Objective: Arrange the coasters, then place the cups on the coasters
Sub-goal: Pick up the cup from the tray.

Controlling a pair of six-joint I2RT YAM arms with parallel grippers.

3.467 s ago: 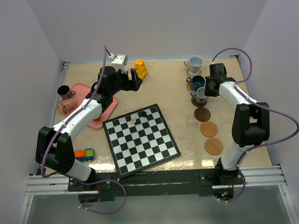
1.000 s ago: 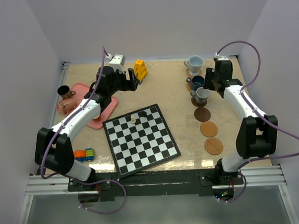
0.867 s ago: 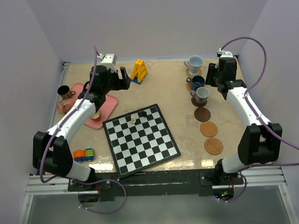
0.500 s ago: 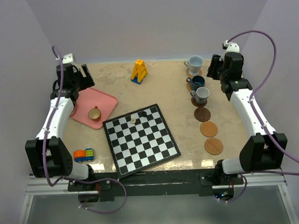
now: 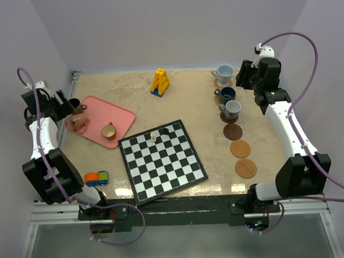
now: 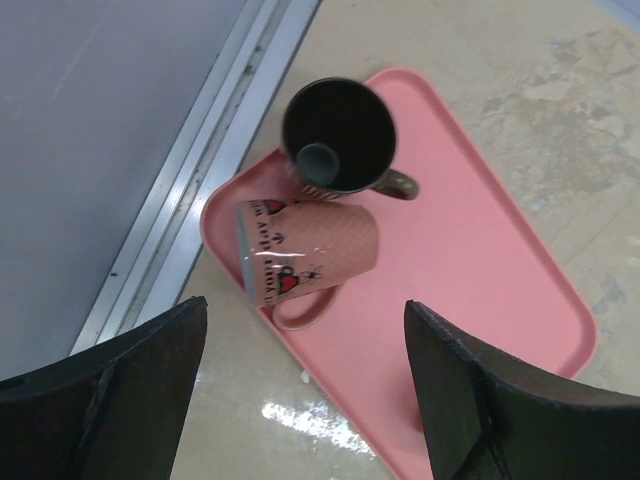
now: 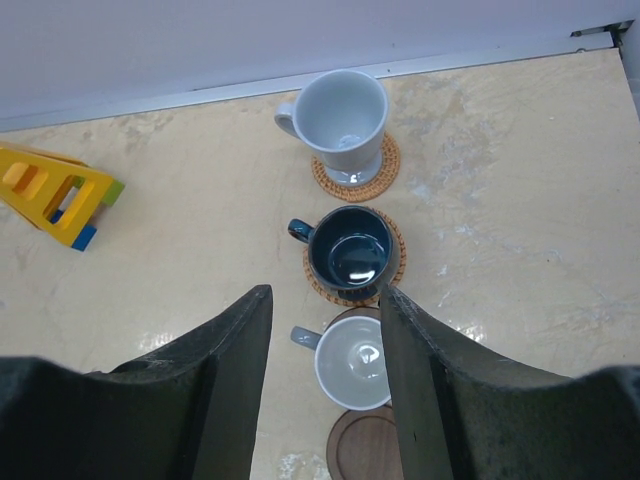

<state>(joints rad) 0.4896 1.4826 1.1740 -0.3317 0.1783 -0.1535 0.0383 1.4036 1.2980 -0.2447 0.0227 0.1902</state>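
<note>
Three cups (image 5: pixel 78 123) are in the pink tray (image 5: pixel 124 115) at the left of the table (image 5: pixel 193 99). A black cup (image 6: pixel 338 135) is upright in the far corner, a pink cup (image 6: pixel 305 250) lies on its side touching it, and a tan cup (image 5: pixel 108 130) is upright by the tray's near edge. The other three stand in a line at the far right, each on one of the coasters (image 7: pixel 388 170): a pale cup (image 7: pixel 343 115) farthest, then a teal cup (image 7: pixel 350 250), then a grey cup (image 7: pixel 352 362). All are upright, handles toward the table's middle.

The two far coasters look light and woven, and the grey cup's is dark brown. Three bare ones carry the line toward the near edge, a dark coaster (image 5: pixel 233 131) then two tan coasters (image 5: pixel 240 148), none touching. The pink cup bears a red print and lettering.

The left gripper (image 6: pixel 305 315) is raised by the tray's far-left corner, fingers wide apart and holding nothing. The right gripper (image 7: pixel 325 295) is raised beside the three placed cups, fingers apart, gripping nothing.

Half a second earlier the left arm stood over the tray's far corner and hid the black and pink cups from the top view. It has since swung out to the table's left edge, baring them. The right arm has barely shifted, and the cups and coasters at the right lie as before.
</note>
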